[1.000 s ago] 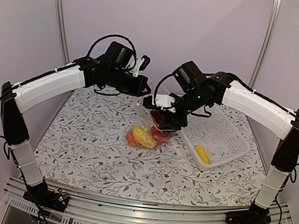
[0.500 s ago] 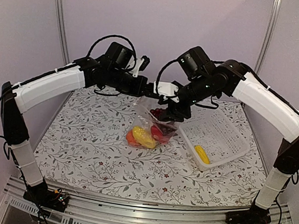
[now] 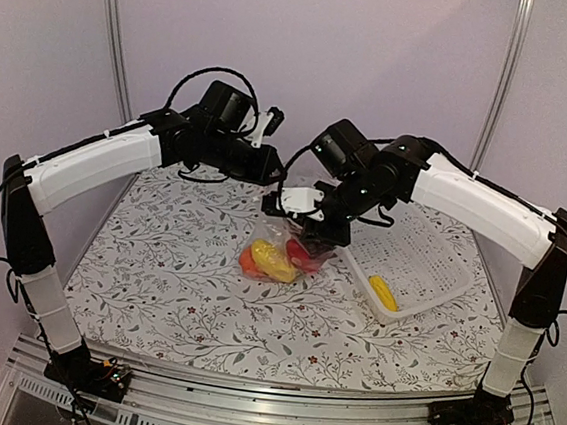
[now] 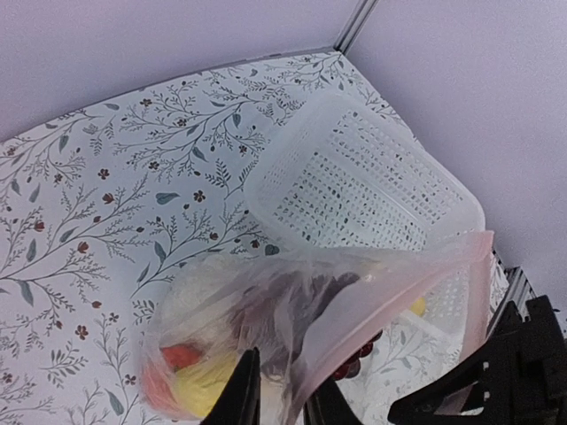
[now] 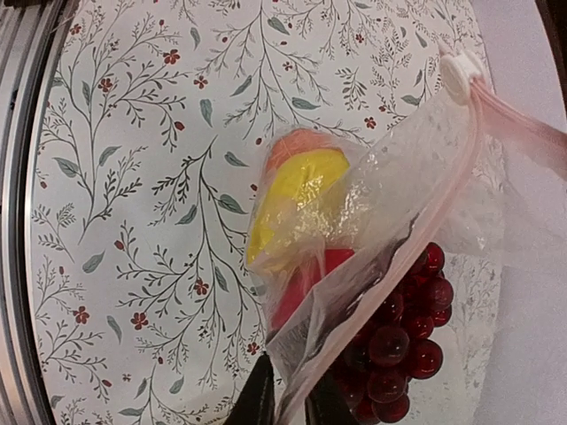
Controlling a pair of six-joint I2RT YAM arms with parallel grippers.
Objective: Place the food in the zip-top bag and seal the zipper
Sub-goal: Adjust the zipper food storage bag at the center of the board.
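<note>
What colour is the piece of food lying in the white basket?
Yellow piece; clearest in the top external view.

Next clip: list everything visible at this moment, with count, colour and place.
clear crinkly zip-top bag: one, see-through, table middle, mouth raised
pale pink zipper strip: one, pink, along the bag mouth
white slider: one, white, at the strip's end
white lattice plastic basket: one, white, right of the bag
yellow oblong toy pieces: two, yellow, one in the bag, the other in the basket
orange toy piece: one, orange, in the bag
red toy piece: one, red, in the bag
dark purple toy grapes: one bunch, near the bag mouth
floral tablecloth: one, white with grey sprigs, covering the table
left gripper: one, black, bag film between its fingertips
right gripper: one, black, strip between its fingertips
</note>
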